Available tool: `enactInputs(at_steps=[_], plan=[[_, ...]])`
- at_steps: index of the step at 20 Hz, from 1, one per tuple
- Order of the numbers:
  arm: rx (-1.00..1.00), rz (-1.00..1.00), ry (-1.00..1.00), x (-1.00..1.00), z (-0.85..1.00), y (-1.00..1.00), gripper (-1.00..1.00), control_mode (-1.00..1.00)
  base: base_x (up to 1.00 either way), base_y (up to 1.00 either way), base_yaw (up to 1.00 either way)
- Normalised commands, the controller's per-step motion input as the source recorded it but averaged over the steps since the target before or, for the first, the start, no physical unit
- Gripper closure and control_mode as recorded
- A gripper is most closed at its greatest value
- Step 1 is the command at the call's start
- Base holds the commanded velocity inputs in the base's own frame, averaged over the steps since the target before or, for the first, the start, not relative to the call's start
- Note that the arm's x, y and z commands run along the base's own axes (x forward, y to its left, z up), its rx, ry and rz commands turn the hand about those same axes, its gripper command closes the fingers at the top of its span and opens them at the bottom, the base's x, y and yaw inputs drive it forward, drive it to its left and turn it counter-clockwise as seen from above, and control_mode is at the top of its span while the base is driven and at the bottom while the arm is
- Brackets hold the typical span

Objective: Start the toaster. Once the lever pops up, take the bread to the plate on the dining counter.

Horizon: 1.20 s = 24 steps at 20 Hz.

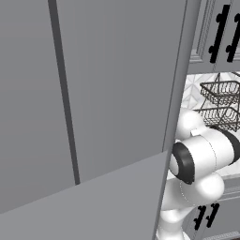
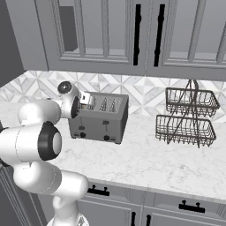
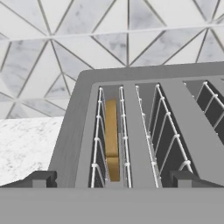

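Matte grey toaster (image 3: 144, 127), wire-guarded slots; tan bread (image 3: 112, 140) edge-on inside.

Left base cam sits behind the arm (image 1: 201, 159) on its left, facing fwd, but very close to a tall grey cabinet side (image 1: 93, 93) that blocks most of the frame, w/ just a strip of tiled wall and wire baskets (image 1: 220, 105) at right edge. Right base cam looks fwd and down from mid distance over the marble counter (image 2: 145, 163), toaster (image 2: 99, 117), same baskets (image 2: 187, 117) and upper cabinets (image 2: 132, 35); shared w/ left cam: baskets, backsplash, arm. Hand cam is v. close above the toaster (image 3: 131, 127), looking down along its slots toward the tiled wall (image 3: 65, 48); shares toaster and backsplash w/ right base cam.
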Motion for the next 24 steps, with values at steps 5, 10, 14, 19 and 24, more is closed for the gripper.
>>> enactInputs(at_steps=[5, 10, 14, 19, 24], plan=[[0.0, 0.0, 0.0, 0.0, 0.0, 0.0, -1.0, -1.0, 0.0, 0.0, 0.0], [0.0, 0.0, 0.0, 0.0, 0.0, 0.0, -1.0, -1.0, 0.0, 0.0, 0.0], [0.0, 0.0, 0.0, 0.0, 0.0, 0.0, -1.0, -1.0, 0.0, 0.0, 0.0], [0.0, 0.0, 0.0, 0.0, 0.0, 0.0, -1.0, -1.0, 0.0, 0.0, 0.0], [0.0, 0.0, 0.0, 0.0, 0.0, 0.0, -1.0, -1.0, 0.0, 0.0, 0.0]])
